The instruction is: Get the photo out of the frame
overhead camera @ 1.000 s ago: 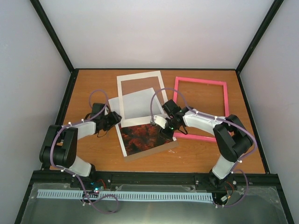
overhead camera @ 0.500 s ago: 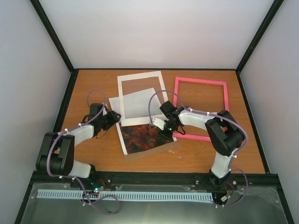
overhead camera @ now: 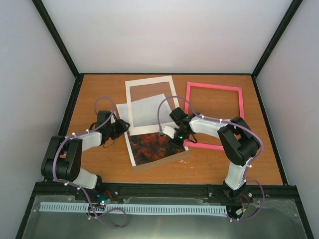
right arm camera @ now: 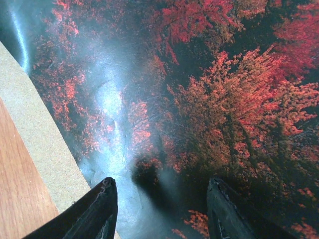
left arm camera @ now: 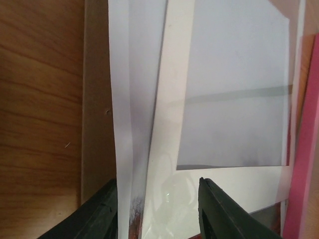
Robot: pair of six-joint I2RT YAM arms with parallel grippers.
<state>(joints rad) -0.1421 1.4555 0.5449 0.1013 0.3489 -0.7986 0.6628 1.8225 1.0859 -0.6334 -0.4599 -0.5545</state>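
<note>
The frame lies empty on the far right of the worktop, bare wood showing through its opening, so the main job looks done: the photo is already out. It lies left of the frame, near the middle, resting on the brown board. Its far, pale half is tucked under the white mat and shows through the mat's window.

What seems left is freeing the photo from mat and board. The left pincer sits at the photo's left edge, jaws partly apart astride that edge, with no firm pinch visible. The right pincer is low over the photo's right side, near the frame's left rail; its jaws stand apart over the red trees, clamping nothing. Whether its tips touch the print I cannot tell
</note>
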